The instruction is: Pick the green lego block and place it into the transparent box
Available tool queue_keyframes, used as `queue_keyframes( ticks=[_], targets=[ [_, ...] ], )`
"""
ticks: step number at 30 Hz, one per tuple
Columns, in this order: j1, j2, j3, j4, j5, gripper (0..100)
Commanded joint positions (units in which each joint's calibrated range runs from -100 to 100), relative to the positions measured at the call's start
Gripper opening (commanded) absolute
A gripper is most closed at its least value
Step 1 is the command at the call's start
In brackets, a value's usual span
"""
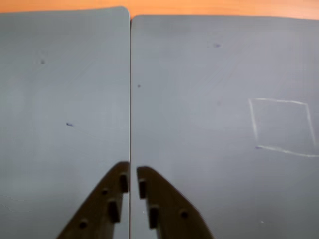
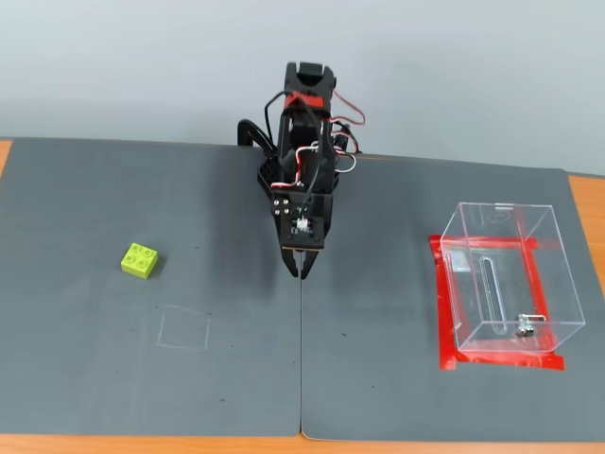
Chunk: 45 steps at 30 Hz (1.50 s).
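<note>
Fixed view, left to right: green lego block (image 2: pixel 140 261), glossy studded square, lies on the matte grey mat (image 2: pixel 95 378) of the tabletop. Tool (image 2: pixel 299 268) hangs mid-mat, fingers nearly closed, holding nothing. Transparent box (image 2: pixel 508 280), thin clear walls, stands inside red tape (image 2: pixel 444 312).
</note>
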Motion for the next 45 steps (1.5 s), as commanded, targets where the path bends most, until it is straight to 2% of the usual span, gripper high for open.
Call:
queue_keyframes(
  ticks=[1, 12, 22, 32, 38, 42, 45],
  targets=[
    [0.39, 8.02, -7.35, -0.65, -0.02, 2],
    [7.63, 17.52, -19.57, 0.04, 0.34, 2],
    [27.77, 17.44, -19.75, 0.04, 0.13, 2],
    [42.17, 18.37, -19.75, 0.13, 0.6, 2],
    [47.47, 19.05, -19.84, 0.13, 8.0, 3],
    [49.85, 24.22, -21.74, 0.13, 9.61, 3],
    [50.97, 30.32, -24.99, 0.13, 9.77, 8]
  ],
)
